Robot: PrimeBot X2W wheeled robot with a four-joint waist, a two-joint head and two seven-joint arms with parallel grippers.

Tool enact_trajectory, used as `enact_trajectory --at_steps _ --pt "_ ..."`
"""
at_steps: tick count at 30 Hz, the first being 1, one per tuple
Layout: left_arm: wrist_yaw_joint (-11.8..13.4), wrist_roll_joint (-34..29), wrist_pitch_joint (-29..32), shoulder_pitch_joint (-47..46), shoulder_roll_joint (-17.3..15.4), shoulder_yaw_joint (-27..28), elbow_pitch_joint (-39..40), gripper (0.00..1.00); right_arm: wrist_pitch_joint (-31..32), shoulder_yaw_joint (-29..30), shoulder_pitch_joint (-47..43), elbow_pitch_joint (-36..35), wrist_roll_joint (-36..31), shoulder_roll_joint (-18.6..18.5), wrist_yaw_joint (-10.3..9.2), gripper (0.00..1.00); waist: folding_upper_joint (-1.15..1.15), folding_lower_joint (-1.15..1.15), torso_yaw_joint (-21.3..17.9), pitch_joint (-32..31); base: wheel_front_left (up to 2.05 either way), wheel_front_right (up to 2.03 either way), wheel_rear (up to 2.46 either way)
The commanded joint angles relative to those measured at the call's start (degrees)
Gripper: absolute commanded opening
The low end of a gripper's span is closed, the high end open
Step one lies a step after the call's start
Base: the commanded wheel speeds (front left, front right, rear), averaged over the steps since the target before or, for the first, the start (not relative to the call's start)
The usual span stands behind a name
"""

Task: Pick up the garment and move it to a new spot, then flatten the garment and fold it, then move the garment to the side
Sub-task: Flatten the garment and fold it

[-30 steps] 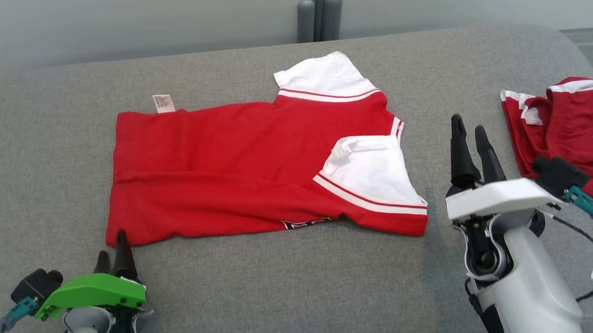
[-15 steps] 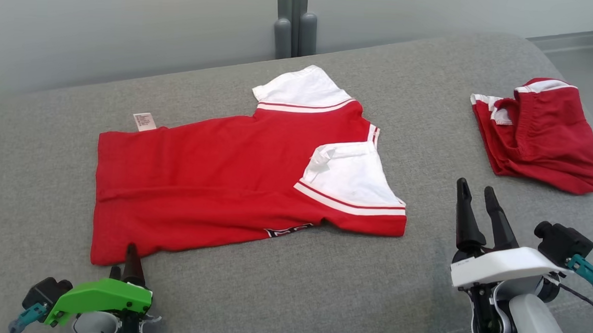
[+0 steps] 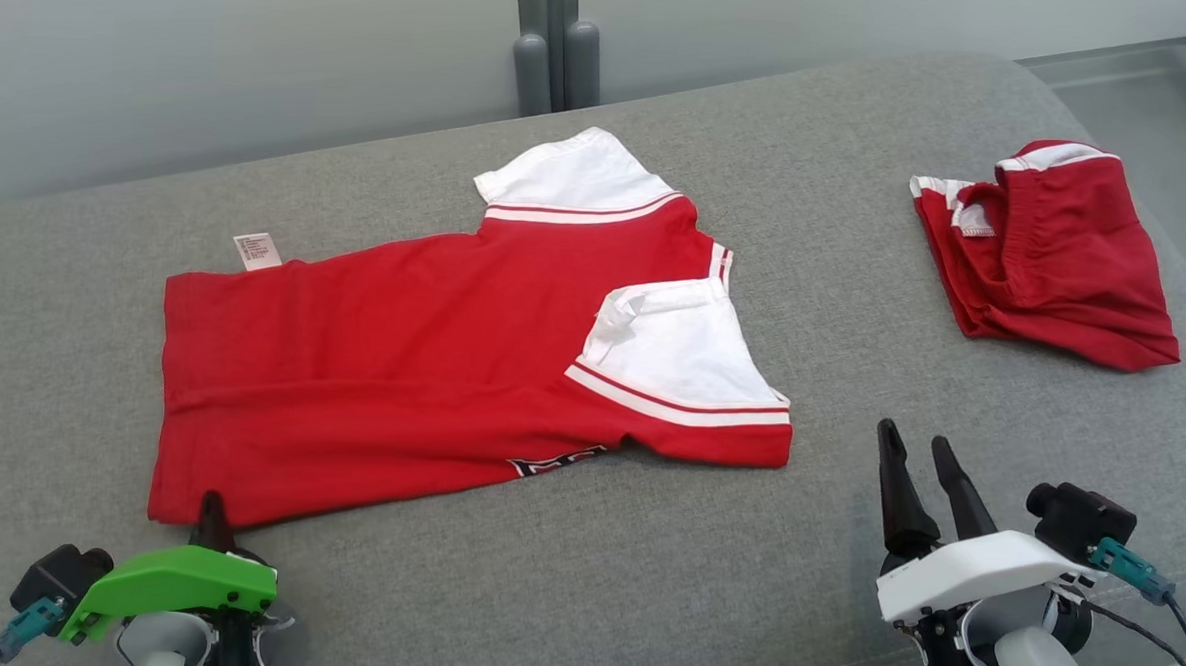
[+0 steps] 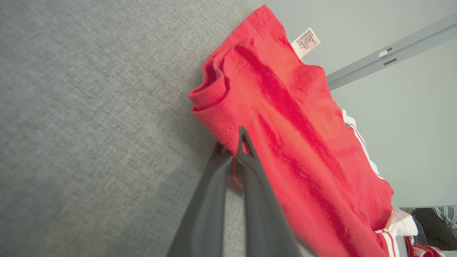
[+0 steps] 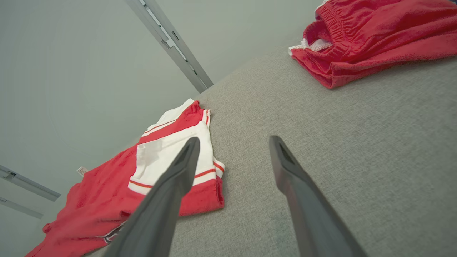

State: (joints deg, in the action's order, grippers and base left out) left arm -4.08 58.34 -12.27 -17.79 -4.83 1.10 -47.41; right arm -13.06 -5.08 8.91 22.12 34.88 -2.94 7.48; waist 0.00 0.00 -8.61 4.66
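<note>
Grip made: my left hand [image 3: 210, 511], spread a moment ago, now pinches a hem corner of the shirt [image 3: 381, 364]; lifting can start.

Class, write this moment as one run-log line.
left claw: shut on shirt corner | right claw: open, clear of shirt | shorts: far right

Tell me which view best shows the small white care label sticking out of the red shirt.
Left wrist view: the small white care label is largest there, printed lines visible, sticking out past the red short-sleeved shirt. Head view shows it smaller; right wrist view, a tiny speck.
</note>
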Motion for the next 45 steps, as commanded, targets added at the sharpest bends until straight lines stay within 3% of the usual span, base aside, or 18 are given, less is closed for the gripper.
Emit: enact_trajectory --at_steps 1,12,22,23,25,27,28,29,35,45 --pt "-0.38 -0.6 -0.56 0.78 -0.83 -0.18 0.05 0.0 0.61 -0.15 0.37 1.13 0.59 -0.06 0.02 1.0 0.0 0.0 0.79 0.01 0.0 0.0 0.0" --pt "-0.97 -1.17 -0.4 2.56 -0.28 -1.74 1.2 0.0 4.85 -5.27 6.71 13.97 7.16 -0.06 0.02 1.0 0.0 0.0 5.0 0.57 0.0 0.0 0.0" --pt "-1.27 -0.9 -0.65 1.13 0.54 -2.77 1.96 0.0 7.04 -11.32 13.68 25.91 9.71 -0.02 0.02 1.0 0.0 0.0 6.39 1.1 0.0 0.0 0.0" --pt "-1.31 -0.88 -0.75 1.03 0.6 -2.83 2.06 0.0 7.24 -12.28 14.37 26.64 10.16 -0.01 0.02 0.9 0.0 0.0 6.45 1.11 0.0 0.0 0.0" --pt "-1.33 -0.94 -0.91 0.87 0.65 -2.85 2.2 0.0 6.9 -13.8 15.61 27.82 11.27 0.02 0.01 0.46 0.0 0.0 6.53 1.12 0.0 0.0 0.0" --pt "-1.38 -0.99 -1.08 0.71 0.52 -2.8 2.31 0.0 6.38 -14.92 16.77 28.85 12.25 0.01 0.02 0.25 0.0 0.0 6.56 1.09 0.0 0.0 0.0" --pt "-1.46 -1.05 -1.16 0.61 0.36 -2.77 2.43 0.0 5.72 -15.33 17.41 29.29 12.56 0.01 0.02 0.07 0.0 0.0 6.57 1.08 0.0 0.0 0.0" --pt "-1.54 -1.04 -1.18 0.5 0.27 -2.79 2.7 0.0 5.07 -15.54 17.95 29.6 12.87 0.01 0.02 0.0 0.0 0.0 6.58 1.07 0.0 0.0 0.0" --pt "-2.45 -0.89 -1.58 1.64 -0.17 -3.16 4.93 0.0 2.05 -15.17 19.69 29.76 14.2 -0.2 0.02 0.0 0.0 0.0 6.55 0.81 0.0 0.0 0.0" --pt "-3.2 0.8 -0.37 10.49 0.52 -5.71 13.23 0.0 2.88 -12.78 10.78 20.67 15.54 -7.25 -0.01 0.0 0.0 0.0 7.11 0.38 0.0 0.0 0.0"
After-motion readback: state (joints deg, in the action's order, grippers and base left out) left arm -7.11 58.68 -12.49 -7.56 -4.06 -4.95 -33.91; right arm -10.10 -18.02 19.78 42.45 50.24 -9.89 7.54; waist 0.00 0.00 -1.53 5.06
